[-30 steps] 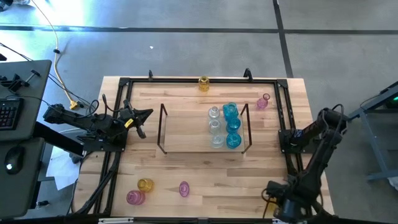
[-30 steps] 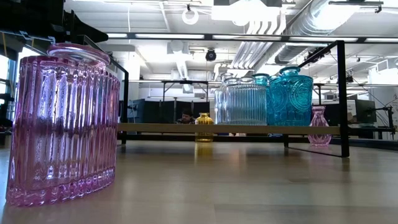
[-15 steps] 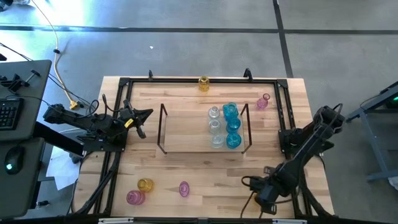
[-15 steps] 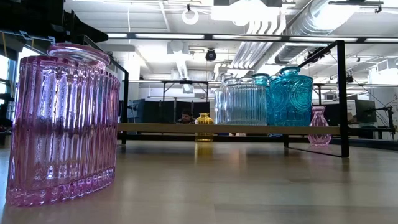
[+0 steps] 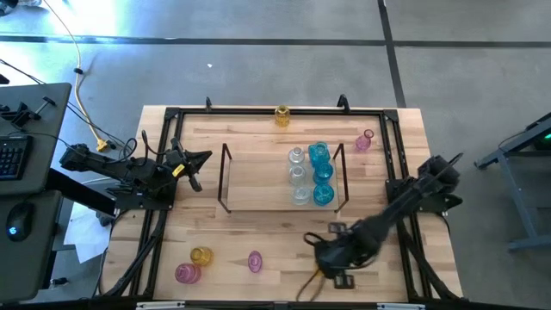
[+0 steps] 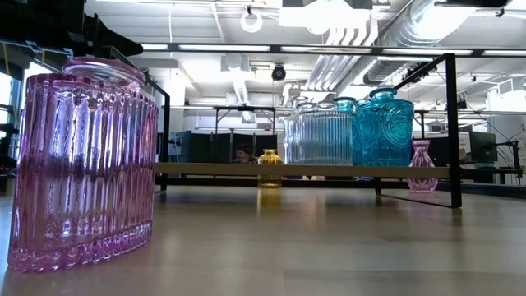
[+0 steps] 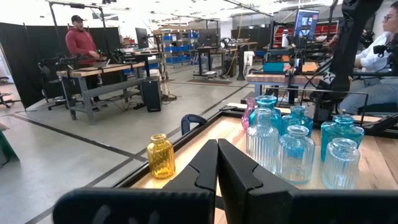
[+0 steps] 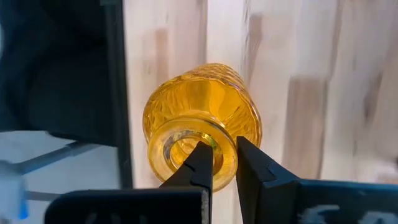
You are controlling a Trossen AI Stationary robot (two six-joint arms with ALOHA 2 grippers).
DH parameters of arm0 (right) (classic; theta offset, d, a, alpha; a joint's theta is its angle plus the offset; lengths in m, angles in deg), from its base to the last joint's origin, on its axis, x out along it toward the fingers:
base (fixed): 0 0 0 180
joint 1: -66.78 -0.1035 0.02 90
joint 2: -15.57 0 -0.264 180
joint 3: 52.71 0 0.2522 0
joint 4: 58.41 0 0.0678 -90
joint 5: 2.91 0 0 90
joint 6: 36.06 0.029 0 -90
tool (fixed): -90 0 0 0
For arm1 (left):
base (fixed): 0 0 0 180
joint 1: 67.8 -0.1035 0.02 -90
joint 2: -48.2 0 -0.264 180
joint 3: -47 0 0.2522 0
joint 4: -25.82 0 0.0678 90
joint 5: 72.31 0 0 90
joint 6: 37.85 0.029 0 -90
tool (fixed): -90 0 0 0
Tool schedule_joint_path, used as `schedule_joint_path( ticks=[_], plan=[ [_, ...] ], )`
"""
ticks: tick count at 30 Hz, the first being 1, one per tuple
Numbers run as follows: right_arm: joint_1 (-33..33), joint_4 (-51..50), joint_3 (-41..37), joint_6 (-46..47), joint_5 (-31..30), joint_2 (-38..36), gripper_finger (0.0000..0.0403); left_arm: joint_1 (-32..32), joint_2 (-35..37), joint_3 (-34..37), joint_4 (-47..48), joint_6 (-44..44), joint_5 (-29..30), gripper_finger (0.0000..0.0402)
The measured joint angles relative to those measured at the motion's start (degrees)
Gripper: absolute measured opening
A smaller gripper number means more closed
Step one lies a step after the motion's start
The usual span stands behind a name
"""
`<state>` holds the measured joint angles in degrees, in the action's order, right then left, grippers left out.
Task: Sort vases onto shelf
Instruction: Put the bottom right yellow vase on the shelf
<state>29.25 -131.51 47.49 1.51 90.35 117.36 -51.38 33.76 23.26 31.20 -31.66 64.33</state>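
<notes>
**While the left arm waits, the right arm has swung in along the near edge with an amber vase**

Since a second ago, the right arm has swept from the near right corner of the counter towards the middle of its near edge. The right pincer now sits there, in front of the shelf. In the right wrist view its fingers are drawn narrow on the rim of an amber vase, one finger inside the neck and one outside. The vase hangs from that grip over the wood.

Nothing else has moved. Three clear vases and three cyan vases stand in two rows at the shelf's right end. Off the shelf are a pink vase near the far right corner, an amber vase at the far edge, and a loose group of three by the near left corner.

The left pincer rests shut and empty beside the shelf's left end.

I judge this a carry under way: the held vase is close to the shelf, but not yet on it, and five more wait.
</notes>
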Motion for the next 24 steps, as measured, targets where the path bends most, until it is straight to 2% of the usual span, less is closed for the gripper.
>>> schedule_joint_path(
  ticks=[7, 12, 24],
  plan=[
    [4.0, -4.1, 12.6, -12.1, -2.1, 9.6, 0.0013, 0.0, 0.0, 0.0, 0.0, 0.0, 0.0, 0.0001],
    [5.5, -5.2, 19.2, -17.5, -4.3, 13.1, 0.0013, 0.0, 0.0, 0.0, 0.0, 0.0, 0.0, 0.0001],
    [10.4, -5.7, 20.4, -20.1, -5.2, 13.6, 0.0013, 0.0, 0.0, 0.0, 0.0, 0.0, 0.0, 0.0003]
  ],
)
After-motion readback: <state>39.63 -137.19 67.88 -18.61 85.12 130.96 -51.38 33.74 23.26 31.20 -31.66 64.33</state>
